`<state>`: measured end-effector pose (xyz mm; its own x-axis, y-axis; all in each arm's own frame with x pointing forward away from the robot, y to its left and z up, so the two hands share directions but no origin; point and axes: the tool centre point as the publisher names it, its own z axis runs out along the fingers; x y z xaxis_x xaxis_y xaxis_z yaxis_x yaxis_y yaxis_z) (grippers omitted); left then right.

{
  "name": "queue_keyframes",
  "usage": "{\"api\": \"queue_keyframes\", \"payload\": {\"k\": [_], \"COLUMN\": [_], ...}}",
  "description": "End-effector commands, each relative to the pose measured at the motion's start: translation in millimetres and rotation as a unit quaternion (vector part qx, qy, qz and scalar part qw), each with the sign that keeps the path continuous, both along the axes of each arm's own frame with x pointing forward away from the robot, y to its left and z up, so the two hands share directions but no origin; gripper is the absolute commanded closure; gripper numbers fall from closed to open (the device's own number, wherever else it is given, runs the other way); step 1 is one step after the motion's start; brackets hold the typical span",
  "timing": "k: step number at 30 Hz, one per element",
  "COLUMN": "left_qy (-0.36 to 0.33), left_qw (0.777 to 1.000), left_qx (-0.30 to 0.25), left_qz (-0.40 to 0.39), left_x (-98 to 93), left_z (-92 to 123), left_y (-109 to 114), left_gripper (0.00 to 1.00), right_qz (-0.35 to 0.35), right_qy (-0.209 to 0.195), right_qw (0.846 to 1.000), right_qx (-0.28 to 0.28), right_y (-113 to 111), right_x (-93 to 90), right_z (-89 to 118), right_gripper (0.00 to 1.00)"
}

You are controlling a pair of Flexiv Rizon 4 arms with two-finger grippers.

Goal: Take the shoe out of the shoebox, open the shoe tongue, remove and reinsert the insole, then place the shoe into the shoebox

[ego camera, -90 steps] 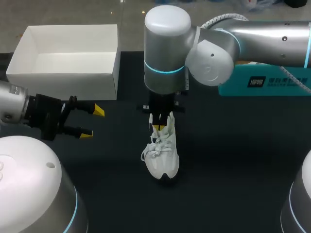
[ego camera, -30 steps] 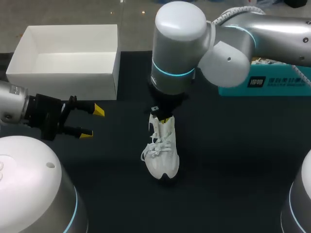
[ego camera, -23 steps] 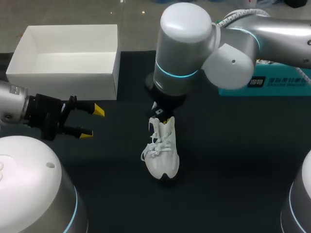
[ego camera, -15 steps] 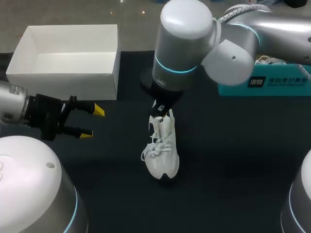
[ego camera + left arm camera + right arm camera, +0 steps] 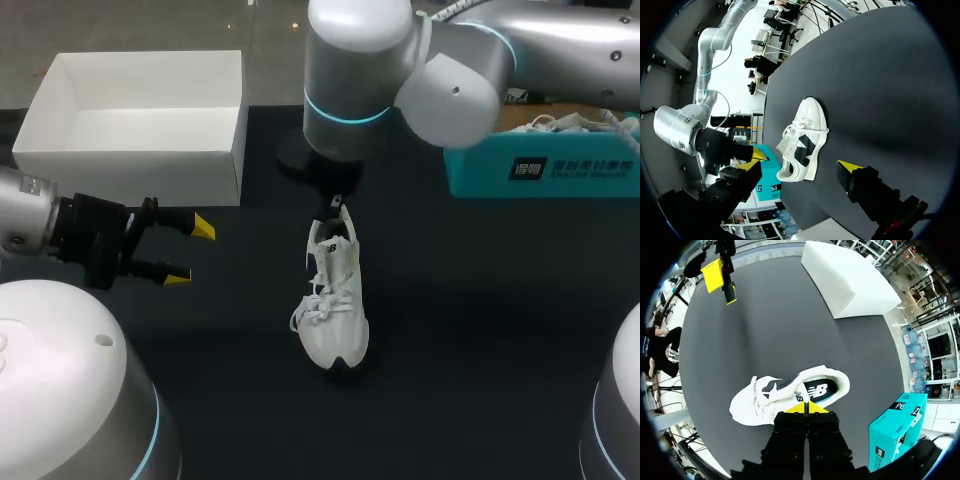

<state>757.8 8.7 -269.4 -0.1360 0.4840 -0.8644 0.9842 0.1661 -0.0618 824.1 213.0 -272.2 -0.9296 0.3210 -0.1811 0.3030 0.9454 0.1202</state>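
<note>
A white shoe [image 5: 335, 305] stands on the black table [image 5: 480, 320], toe toward me and heel toward the far side; it also shows in the left wrist view as the shoe [image 5: 802, 142]. My right gripper [image 5: 805, 407] hangs over its opening, shut and holding nothing. Below it the dark insole [image 5: 816, 389] lies bare in the shoe [image 5: 770, 397]. The white shoebox [image 5: 140, 120] stands with nothing in it at the back left. My left gripper [image 5: 190, 252] hovers open left of the shoe, holding nothing.
A teal box [image 5: 540, 165] with another shoe in it stands at the back right, under my right arm [image 5: 520, 50]. In the right wrist view the shoebox [image 5: 847, 282] lies beyond the shoe's heel end, and the teal box [image 5: 895, 427] sits beside the gripper.
My right gripper has drawn back toward the shoe's heel and the far side, still shut, holding nothing. The shoe's opening now shows. My left arm has kept still.
</note>
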Motion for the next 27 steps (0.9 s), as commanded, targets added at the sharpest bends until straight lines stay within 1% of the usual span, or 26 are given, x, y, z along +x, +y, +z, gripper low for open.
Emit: {"api": "queue_keyframes", "payload": {"k": [1, 7, 8, 10, 11, 13, 15, 16, 17, 18, 19, 20, 22, 24, 27], "left_qy": [0.0, 0.0, 0.0, 0.0, 0.0, 0.0, 0.0, 0.0, 0.0, 0.0, 0.0, 0.0, 0.0, 0.0, 0.0], "left_qw": [1.0, 1.0, 1.0, 1.0, 1.0, 1.0, 1.0, 1.0, 1.0, 1.0, 1.0, 1.0, 1.0, 1.0, 1.0], "left_qx": [0.002, 0.002, 0.002, 0.002, 0.002, 0.002, 0.002, 0.002, 0.002, 0.002, 0.002, 0.002, 0.002, 0.002, 0.002], "left_qz": [0.0, 0.0, 0.0, 0.0, 0.0, 0.0, 0.0, 0.0, 0.0, 0.0, 0.0, 0.0, 0.0, 0.0, 0.0], "left_x": [-0.5, -0.5, -0.5, -0.5, -0.5, -0.5, -0.5, -0.5, -0.5, -0.5, -0.5, -0.5, -0.5, -0.5, -0.5], "left_z": [0, 0, 0, 0, 0, 0, 0, 0, 0, 0, 0, 0, 0, 0, 0], "left_y": [-1, -1, -1, -1, -1, -1, -1, -1, -1, -1, -1, -1, -1, -1, -1], "left_gripper": [0.0, 0.0, 0.0, 0.0, 0.0, 0.0, 0.0, 0.0, 0.0, 0.0, 0.0, 0.0, 0.0, 0.0, 0.0], "right_qz": [-0.003, -0.003, -0.003, -0.002, 0.0, 0.012, 0.009, 0.012, 0.009, 0.01, 0.012, 0.013, 0.023, 0.019, 0.013], "right_qy": [0.005, 0.005, 0.006, 0.001, 0.005, 0.01, 0.009, 0.017, 0.016, 0.015, 0.013, 0.012, 0.019, 0.019, 0.031], "right_qw": [1.0, 1.0, 1.0, 1.0, 1.0, 1.0, 0.999, 0.999, 0.999, 0.999, 0.999, 0.999, 0.999, 0.999, 0.999], "right_qx": [-0.015, -0.015, -0.01, -0.011, -0.013, -0.023, -0.033, -0.029, -0.026, -0.03, -0.038, -0.038, -0.034, -0.039, -0.027], "right_y": [10, 10, 9, 5, 4, 2, 0, 0, -1, -1, -1, -1, 0, 0, -4], "right_x": [3.2, 3.2, 5.5, 14.4, 20.6, 34.6, 49.5, 56.8, 63.8, 70.3, 75.7, 80.5, 85.1, 90.9, 96.5], "right_z": [-2, -2, -5, -7, -8, -10, -13, -15, -16, -17, -17, -17, -17, -21, -31], "right_gripper": [1.0, 1.0, 1.0, 1.0, 1.0, 1.0, 1.0, 1.0, 1.0, 0.98, 0.76, 0.59, 0.0, 0.0, 0.0]}}
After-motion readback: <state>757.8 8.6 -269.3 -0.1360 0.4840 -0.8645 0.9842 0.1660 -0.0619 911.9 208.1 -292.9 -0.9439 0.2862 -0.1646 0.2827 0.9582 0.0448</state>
